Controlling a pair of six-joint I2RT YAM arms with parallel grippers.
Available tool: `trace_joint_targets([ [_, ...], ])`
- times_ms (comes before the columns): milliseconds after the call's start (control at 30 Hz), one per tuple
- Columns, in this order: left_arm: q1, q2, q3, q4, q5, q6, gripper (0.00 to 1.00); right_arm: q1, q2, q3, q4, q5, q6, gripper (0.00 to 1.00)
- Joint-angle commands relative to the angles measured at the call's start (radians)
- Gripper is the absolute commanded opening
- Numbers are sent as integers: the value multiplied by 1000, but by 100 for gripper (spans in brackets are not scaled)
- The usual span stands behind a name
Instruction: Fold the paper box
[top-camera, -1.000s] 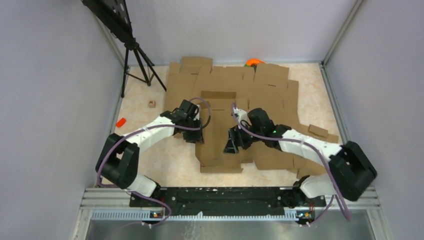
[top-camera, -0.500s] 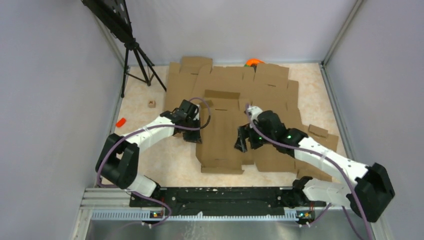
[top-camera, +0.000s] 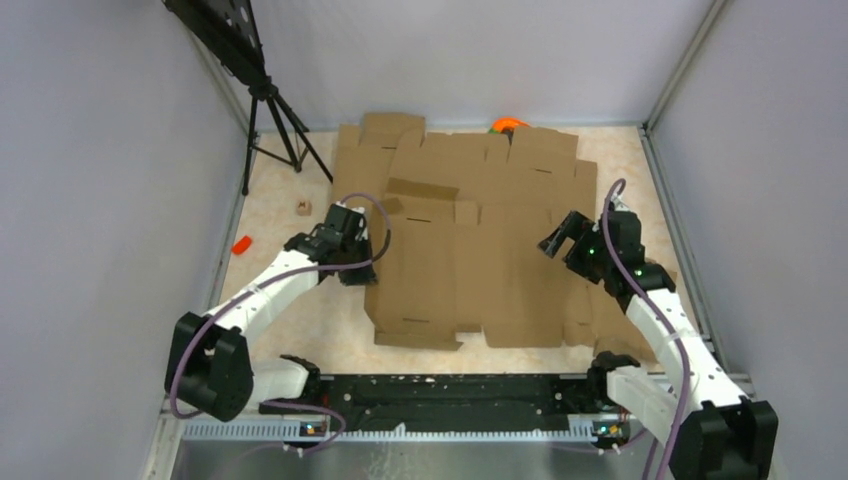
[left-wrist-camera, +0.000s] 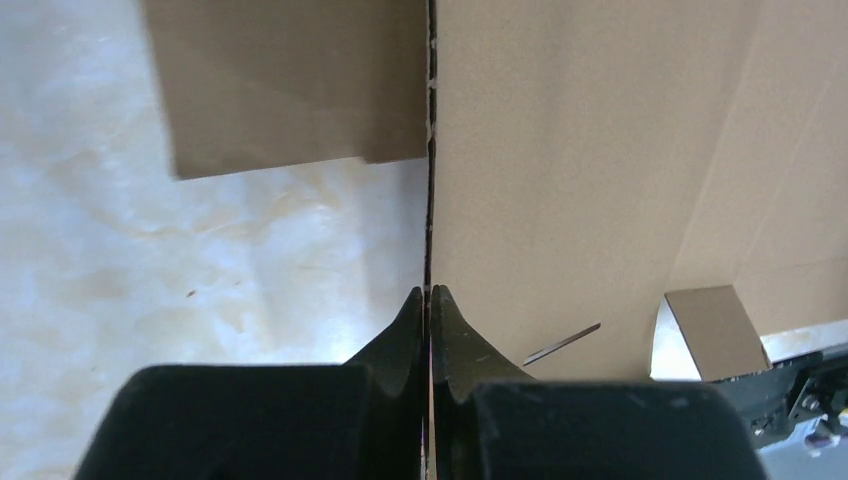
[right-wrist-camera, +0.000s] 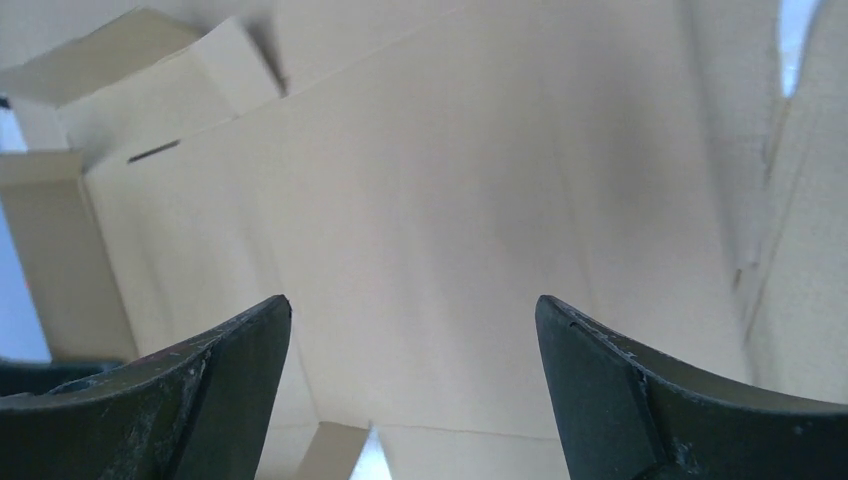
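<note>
**Left gripper clamped on box edge; right gripper open**
The paper box (top-camera: 450, 270) lies flat and unfolded at the middle of the table (top-camera: 270, 200), overlapping other cardboard blanks (top-camera: 540, 160). The left gripper (left-wrist-camera: 428, 295) has its fingers pressed together on the box's left edge, pinching the board between them. The right gripper (right-wrist-camera: 412, 300) hangs by the box's right side, fingers spread wide with nothing gripped.

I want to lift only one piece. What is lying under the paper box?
Flat cardboard sheets stick out from under the paper box at its far and right edges, and the table shows beside its left edge. Whatever lies under its middle is covered.
</note>
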Motion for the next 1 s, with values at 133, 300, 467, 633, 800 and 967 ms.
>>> trace_joint_targets([
  [133, 92, -64, -14, -14, -41, 26, 0, -20, 26, -1, -11, 226, 58, 98],
  [300, 90, 19, 26, -43, 53, 59, 0, -26, 87, -38, 57, 227, 70, 99],
  [467, 82, 46, 68, -105, 1, 74, 0, -30, 171, -61, 170, 252, 94, 99],
  [633, 61, 58, 138, -173, -91, 85, 0, -30, 234, -57, 269, 393, 43, 99],
  [800, 61, 97, 151, -192, -94, 109, 0, -56, 335, -38, 357, 309, -51, 99],
  [967, 60, 156, 156, -199, -92, 135, 0, -72, 403, -36, 399, 147, -85, 99],
])
